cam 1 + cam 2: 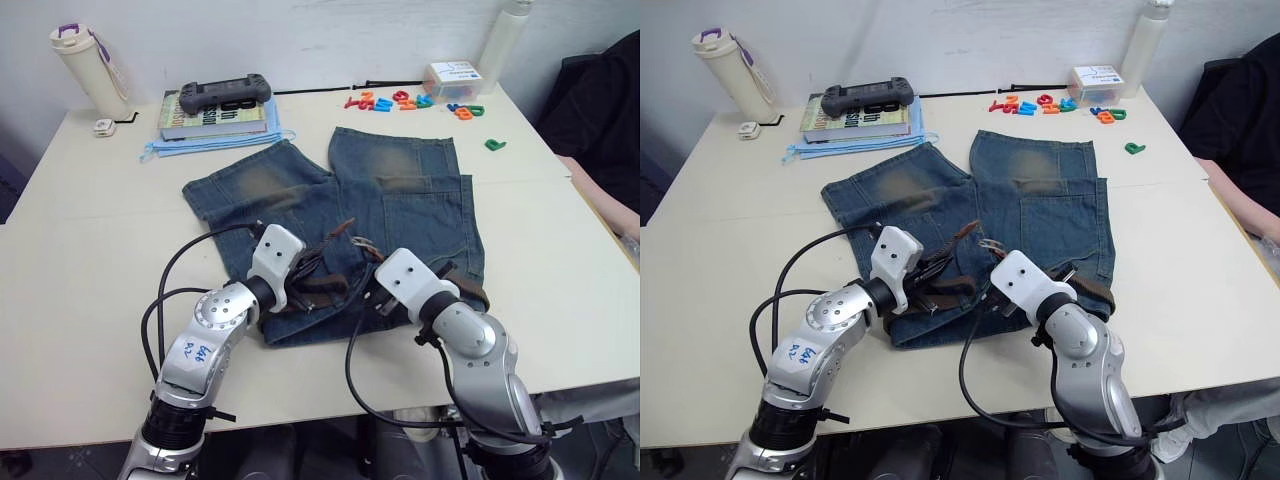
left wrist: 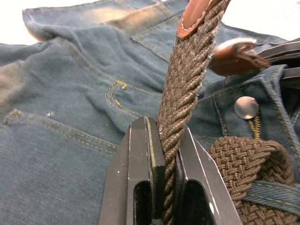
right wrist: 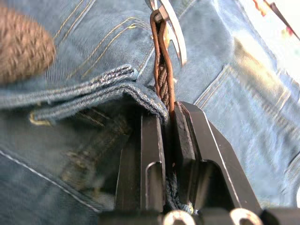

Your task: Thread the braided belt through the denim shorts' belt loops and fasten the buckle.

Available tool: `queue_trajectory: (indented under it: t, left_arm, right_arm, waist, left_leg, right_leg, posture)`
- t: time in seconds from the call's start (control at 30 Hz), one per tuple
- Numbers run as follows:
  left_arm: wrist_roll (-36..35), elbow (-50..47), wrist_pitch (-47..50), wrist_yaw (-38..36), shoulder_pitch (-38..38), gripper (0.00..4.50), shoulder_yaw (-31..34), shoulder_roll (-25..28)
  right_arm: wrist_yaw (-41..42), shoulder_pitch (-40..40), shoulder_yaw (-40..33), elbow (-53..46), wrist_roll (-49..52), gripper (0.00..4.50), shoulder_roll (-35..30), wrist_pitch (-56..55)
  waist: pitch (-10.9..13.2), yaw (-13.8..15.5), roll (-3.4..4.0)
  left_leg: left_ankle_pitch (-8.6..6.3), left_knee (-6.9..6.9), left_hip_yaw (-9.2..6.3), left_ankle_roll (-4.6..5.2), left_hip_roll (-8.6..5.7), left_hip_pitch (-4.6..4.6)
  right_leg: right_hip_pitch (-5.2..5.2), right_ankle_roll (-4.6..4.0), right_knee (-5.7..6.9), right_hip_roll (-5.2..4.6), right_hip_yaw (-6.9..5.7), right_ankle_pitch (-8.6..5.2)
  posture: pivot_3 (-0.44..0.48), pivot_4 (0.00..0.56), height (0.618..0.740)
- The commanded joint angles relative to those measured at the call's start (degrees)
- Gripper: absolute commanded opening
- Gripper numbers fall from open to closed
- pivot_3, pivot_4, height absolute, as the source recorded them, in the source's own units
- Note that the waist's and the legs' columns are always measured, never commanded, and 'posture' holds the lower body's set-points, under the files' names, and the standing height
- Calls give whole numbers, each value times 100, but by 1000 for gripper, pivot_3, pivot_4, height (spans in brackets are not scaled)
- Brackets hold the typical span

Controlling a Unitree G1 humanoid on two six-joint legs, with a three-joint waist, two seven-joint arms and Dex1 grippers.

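threaded: braided belt [image 2: 185, 89] lies along the denim shorts [image 1: 400, 210] waistband.
left gripper [image 2: 164, 154]: clamped on the belt's tip end.
right gripper [image 3: 168, 122]: clamped on the strap by the buckle [image 3: 171, 28].
left: buckle not yet fastened.

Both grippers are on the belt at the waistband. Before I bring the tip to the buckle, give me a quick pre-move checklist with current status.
1. Left gripper clamped on the braided belt, below its tan tip: ok.
2. Right gripper clamped on the belt's buckle end: ok.
3. Buckle free beyond the right fingers: ok.
4. Buckle fastened: not ok, the tip and the buckle are apart.
5. Belt through all the belt loops: cannot tell; a stretch lies along the waistband.
6. Denim shorts flat on the table: ok at the legs, bunched at the waistband.
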Motion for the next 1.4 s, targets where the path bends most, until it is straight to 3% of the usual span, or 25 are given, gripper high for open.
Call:
queue_trajectory:
  t: [0.03,0.37,1.0,1.4]
  left_arm:
    - [29,-51,247,104,-102,0,21,9]
    - [244,83,862,-39,-68,0,-465,440]
    - [364,716,644,58,-629,0,-662,-154]
    - [513,1114,65,-95,-980,0,-987,-412]
  right_arm:
    - [-268,30,16,-396,94,44,322,293]
    - [-644,-79,-34,-486,398,44,559,706]
    - [-653,-104,359,-573,792,44,28,461]
    - [-379,-124,706,-506,896,44,-673,188]
  waist:
    - [0,-8,0]
    - [-2,-45,3]
    - [-3,-49,4]
    - [-3,-12,3]
  left_leg:
    - [0,0,0,0,1,0]
    - [1,-3,0,-2,1,1]
    - [1,-3,0,-2,-1,0]
    - [1,0,1,-2,-3,0]
  right_leg:
    - [-2,0,2,1,0,0]
    - [-5,0,4,2,2,0]
    - [-4,0,4,0,2,0]
    - [-4,1,4,-1,2,0]
  posture:
    - [0,150,707]
    - [0,150,707]
    - [0,150,707]
    - [0,150,707]
